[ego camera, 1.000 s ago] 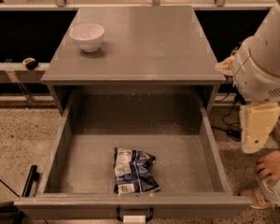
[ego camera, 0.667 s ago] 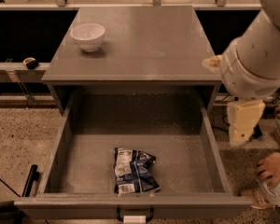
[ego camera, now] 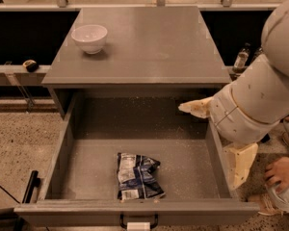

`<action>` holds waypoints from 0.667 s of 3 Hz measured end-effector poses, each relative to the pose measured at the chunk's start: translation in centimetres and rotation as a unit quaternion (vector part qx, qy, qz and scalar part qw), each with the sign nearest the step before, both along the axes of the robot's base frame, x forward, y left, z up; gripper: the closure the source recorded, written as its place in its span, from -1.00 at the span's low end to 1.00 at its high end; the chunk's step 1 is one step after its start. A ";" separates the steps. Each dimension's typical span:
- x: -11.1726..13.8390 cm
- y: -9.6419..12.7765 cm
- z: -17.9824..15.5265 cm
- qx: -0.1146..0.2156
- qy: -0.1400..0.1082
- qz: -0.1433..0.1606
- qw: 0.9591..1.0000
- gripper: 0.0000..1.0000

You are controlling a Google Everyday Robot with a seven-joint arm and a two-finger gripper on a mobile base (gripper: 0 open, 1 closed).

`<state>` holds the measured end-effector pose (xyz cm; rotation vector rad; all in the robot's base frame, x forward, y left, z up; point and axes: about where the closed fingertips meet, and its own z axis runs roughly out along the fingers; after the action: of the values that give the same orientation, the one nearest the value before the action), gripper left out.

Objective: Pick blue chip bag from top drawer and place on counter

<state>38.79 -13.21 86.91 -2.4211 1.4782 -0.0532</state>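
Note:
The blue chip bag lies crumpled on the speckled floor of the open top drawer, near its front wall and a little left of centre. The counter is the flat grey top of the cabinet behind the drawer. My white arm reaches in from the right, over the drawer's right wall. My gripper shows as cream parts at the arm's end by that wall, to the right of the bag and well apart from it. It holds nothing that I can see.
A white bowl stands on the counter's back left. A dark handle is on the drawer front. A person's hand is at the right edge. A bottle stands behind the arm.
My arm has swung left and down from beside the cabinet, so that it now reaches over the drawer's right wall. The bag and the bowl have not moved.

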 end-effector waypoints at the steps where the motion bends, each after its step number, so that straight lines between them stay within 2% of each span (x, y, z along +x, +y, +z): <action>1: -0.2 1.2 0.4 0.015 0.000 0.023 1.000 -1.00; 2: 1.4 2.3 -2.7 0.023 0.020 0.063 0.998 -1.00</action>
<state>40.21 -10.92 84.18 -2.4852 1.3257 0.0568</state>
